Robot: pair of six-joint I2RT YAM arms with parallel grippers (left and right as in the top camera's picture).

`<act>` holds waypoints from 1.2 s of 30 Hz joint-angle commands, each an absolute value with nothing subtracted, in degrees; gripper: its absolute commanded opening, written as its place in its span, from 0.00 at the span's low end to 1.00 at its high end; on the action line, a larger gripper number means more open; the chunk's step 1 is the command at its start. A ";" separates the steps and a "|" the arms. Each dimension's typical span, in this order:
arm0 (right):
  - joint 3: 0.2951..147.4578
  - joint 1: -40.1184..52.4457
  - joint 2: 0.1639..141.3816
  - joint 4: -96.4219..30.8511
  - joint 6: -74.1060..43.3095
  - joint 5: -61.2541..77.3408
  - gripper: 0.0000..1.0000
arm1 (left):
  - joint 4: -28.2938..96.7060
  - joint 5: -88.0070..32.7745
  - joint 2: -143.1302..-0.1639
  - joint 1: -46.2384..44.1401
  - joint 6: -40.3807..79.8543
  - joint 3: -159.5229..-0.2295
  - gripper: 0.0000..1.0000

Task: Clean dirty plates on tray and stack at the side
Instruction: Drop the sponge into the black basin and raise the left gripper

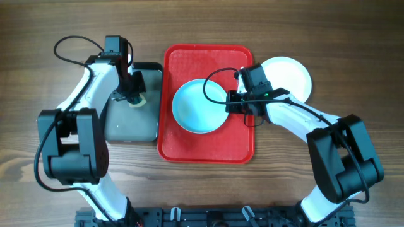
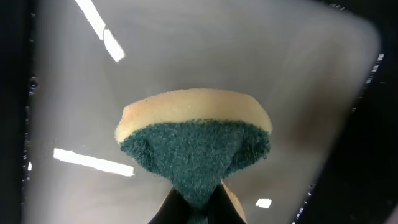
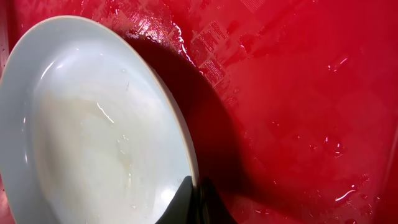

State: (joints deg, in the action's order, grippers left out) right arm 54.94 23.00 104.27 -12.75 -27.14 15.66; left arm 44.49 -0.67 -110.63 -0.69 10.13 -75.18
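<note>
A pale blue plate (image 1: 199,106) sits on the red tray (image 1: 208,148). My right gripper (image 1: 232,104) is shut on its right rim; in the right wrist view the rim (image 3: 186,149) runs between the dark fingertips of that gripper (image 3: 194,193), and the plate (image 3: 81,130) looks wet and tilted over its shadow. A white plate (image 1: 291,74) lies on the table right of the tray. My left gripper (image 1: 134,94) is over the dark pan (image 1: 126,126), shut on a yellow-and-green sponge (image 2: 194,146) that bulges out of the gripper (image 2: 198,208).
The dark grey pan (image 2: 298,93) lies directly left of the tray, its wet floor reflecting lights. Cables loop above both arms. Bare wooden table (image 1: 353,38) surrounds everything.
</note>
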 commanded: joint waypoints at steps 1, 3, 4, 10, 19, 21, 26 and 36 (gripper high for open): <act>54.72 23.31 105.16 -12.43 -27.18 17.10 0.04 | 43.70 0.10 -111.39 -0.69 9.15 -75.96 0.04; 54.72 23.31 105.16 -12.43 -27.16 17.10 0.04 | 42.87 0.08 -111.39 -0.69 9.08 -75.96 0.04; 54.72 23.31 105.16 -12.43 -27.16 17.10 0.04 | 42.46 0.03 -111.39 -0.69 8.38 -75.99 0.04; 54.72 23.31 105.16 -12.43 -27.18 17.10 0.04 | 41.82 -0.58 -111.50 -0.89 6.81 -75.96 0.04; 54.72 23.31 105.16 -12.43 -27.18 17.10 0.04 | 41.32 -5.30 -113.30 -0.89 3.20 -75.96 0.04; 54.72 23.31 105.16 -12.43 -27.16 17.10 0.04 | 40.91 -5.30 -113.43 -0.89 3.20 -75.96 0.04; 54.72 23.31 105.16 -12.43 -27.16 17.10 0.04 | 41.28 -5.28 -113.40 -0.84 3.20 -75.99 0.16; 54.72 23.31 105.16 -11.99 -27.14 17.08 0.04 | 44.86 -4.40 -109.58 -0.82 3.22 -79.77 0.31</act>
